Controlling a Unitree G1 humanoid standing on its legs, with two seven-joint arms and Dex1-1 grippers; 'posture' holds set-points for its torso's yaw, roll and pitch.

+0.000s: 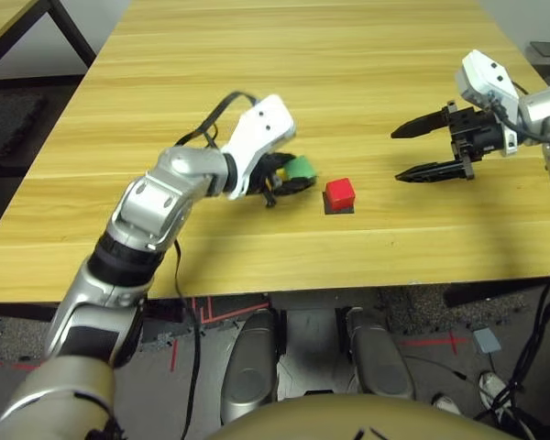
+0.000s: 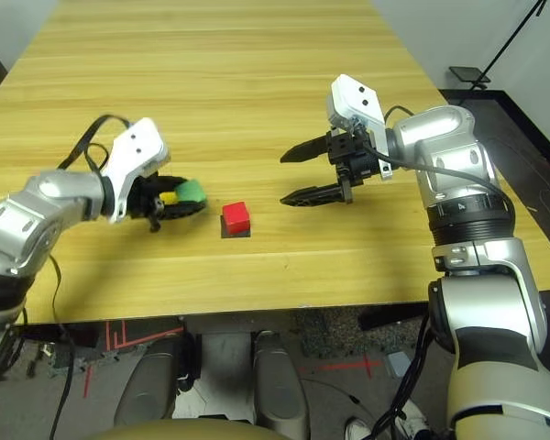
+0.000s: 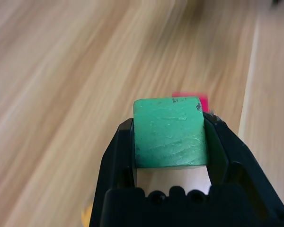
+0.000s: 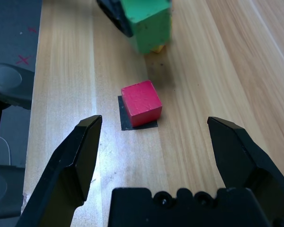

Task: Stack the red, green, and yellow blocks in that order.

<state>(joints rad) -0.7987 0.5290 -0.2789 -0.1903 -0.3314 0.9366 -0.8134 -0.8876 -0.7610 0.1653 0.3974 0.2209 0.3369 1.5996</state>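
My left gripper [image 1: 291, 177] is shut on the green block [image 1: 302, 167], its black fingers [image 3: 120, 151] pressing on two opposite sides. The block is held a short way left of the red block [image 1: 339, 192], which sits on a flat black square patch [image 4: 127, 119]. The yellow block [image 2: 168, 197] peeks out beside the left gripper's fingers, mostly hidden behind the green block [image 4: 146, 19]. My right gripper [image 2: 282, 180] hovers to the right of the red block [image 4: 141, 102], open wide and pointing at it, with nothing between its fingers.
The wooden table [image 1: 257, 73] stretches bare behind the blocks. Its front edge [image 1: 284, 280] runs close below the red block. A black cable [image 1: 211, 119] loops over the left wrist.
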